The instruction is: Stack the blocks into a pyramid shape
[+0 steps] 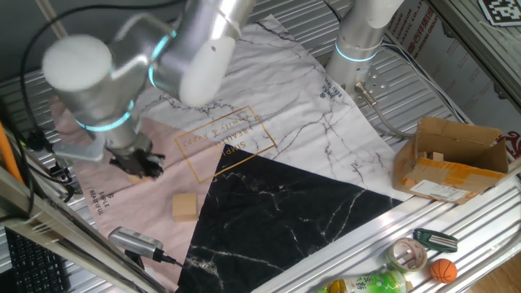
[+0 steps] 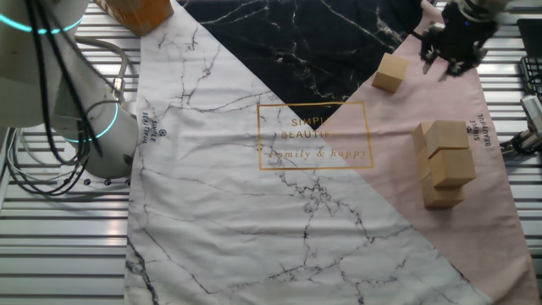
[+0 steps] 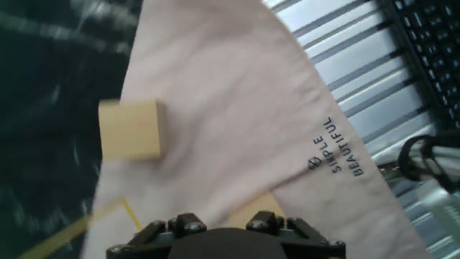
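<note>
Ribbed metal table (image 1: 456,98), marble-print cloth (image 2: 220,186) w/ pink & black sections, even light.

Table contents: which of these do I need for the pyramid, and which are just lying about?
For the job:
- loose tan wooden cube
- stacked tan wooden cubes
- black hand

Lying about:
- brown cardboard box
- roll of tape
- small orange ball
- green drink bottle
</note>
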